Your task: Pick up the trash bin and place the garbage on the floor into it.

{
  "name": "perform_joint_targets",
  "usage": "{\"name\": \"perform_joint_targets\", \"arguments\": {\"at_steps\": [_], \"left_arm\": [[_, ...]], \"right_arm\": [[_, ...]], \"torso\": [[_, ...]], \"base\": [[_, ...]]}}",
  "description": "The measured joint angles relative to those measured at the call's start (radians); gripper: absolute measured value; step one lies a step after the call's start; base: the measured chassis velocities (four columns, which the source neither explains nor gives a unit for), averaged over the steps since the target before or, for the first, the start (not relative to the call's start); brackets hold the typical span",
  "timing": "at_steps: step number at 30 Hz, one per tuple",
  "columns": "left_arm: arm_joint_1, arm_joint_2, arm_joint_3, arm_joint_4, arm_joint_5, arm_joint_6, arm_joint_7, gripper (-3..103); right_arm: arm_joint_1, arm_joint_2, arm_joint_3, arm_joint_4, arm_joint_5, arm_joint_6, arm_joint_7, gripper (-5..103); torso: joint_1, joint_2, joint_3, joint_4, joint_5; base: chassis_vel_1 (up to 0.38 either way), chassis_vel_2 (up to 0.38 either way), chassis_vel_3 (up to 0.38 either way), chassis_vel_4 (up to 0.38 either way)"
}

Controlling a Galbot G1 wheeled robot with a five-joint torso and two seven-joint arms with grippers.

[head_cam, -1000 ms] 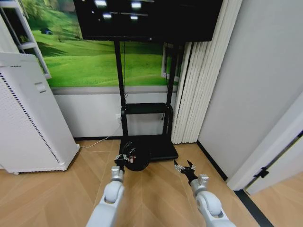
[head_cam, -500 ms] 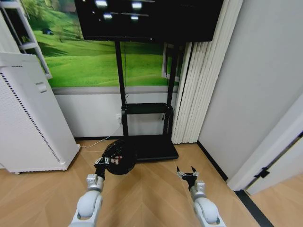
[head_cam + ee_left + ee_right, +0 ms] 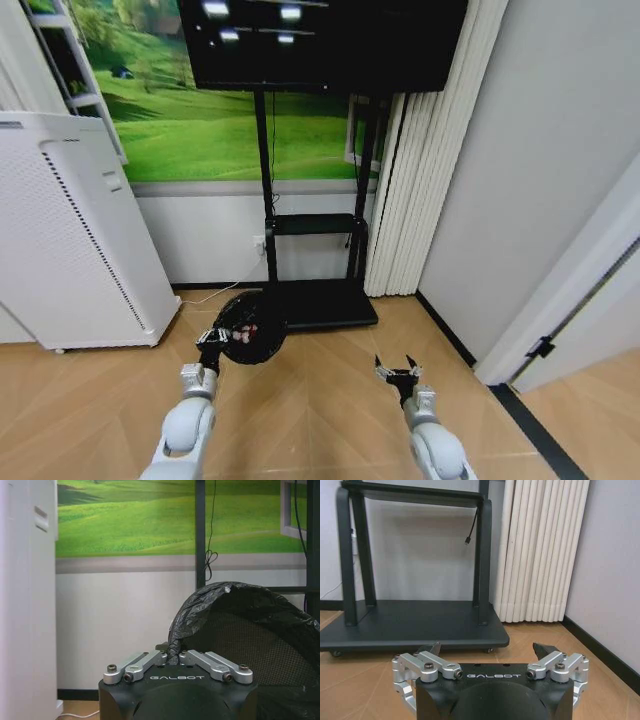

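The left tool [image 3: 210,336] is clenched on the rim of the trash bin [image 3: 250,328], holding it raised off the floor [image 3: 310,400] and tipped so that its opening faces the robot. In the left wrist view the tool's fingers [image 3: 162,656] pinch the black bag liner [image 3: 200,605] folded over the bin's rim, and the bin's mesh wall [image 3: 235,645] shows just beyond. A few small pale and reddish scraps [image 3: 243,335] lie inside the bin, too small to identify.

The bin hangs on the left side of the scene, just in front of the black base of the TV stand [image 3: 320,305] at the far wall, with the white perforated appliance [image 3: 80,250] further left.

The right tool [image 3: 397,369] hovers low over the floor on the near right, released, its two fingers spread wide and gripping nothing. From the right wrist view its fingertips [image 3: 542,649] point toward the stand's base [image 3: 415,625] and the white pleated curtain [image 3: 540,550] beside it.
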Motion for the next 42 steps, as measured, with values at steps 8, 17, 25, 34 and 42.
{"name": "perform_joint_targets", "arguments": {"at_steps": [8,17,25,34,42], "left_arm": [[-0.004,0.0,-0.001,0.0,-0.002,-0.001,-0.002,3],[-0.009,-0.013,0.009,0.008,0.01,-0.004,-0.017,3],[-0.008,-0.023,0.015,0.014,0.024,-0.004,-0.027,3],[-0.008,-0.036,0.02,0.022,0.039,-0.004,-0.032,3],[-0.013,-0.031,0.021,0.03,0.043,-0.004,-0.037,3]], "right_arm": [[0.0,-0.003,-0.002,-0.004,-0.005,0.0,-0.004,100],[0.0,-0.01,-0.002,-0.047,-0.018,0.053,-0.057,100],[0.01,-0.014,-0.004,-0.073,-0.005,0.079,-0.076,100],[0.01,-0.024,-0.001,-0.092,-0.004,0.087,-0.082,100],[0.002,-0.025,-0.002,-0.107,-0.02,0.099,-0.079,100]], "torso": [[0.0,0.0,0.0,-0.0001,0.0003],[0.0,0.0,0.0,0.0,-0.0003],[0.0,0.0,0.0,0.0005,-0.0008],[0.0,0.0,0.0,-0.0003,0.0001],[0.0,0.0,0.0,0.0001,-0.0001]], "base": [[0.441,-0.174,-0.425,0.178],[0.601,-0.11,-0.606,0.12],[0.394,0.019,-0.41,-0.015],[-0.108,0.017,0.099,-0.004],[0.033,0.004,-0.031,-0.013]]}}
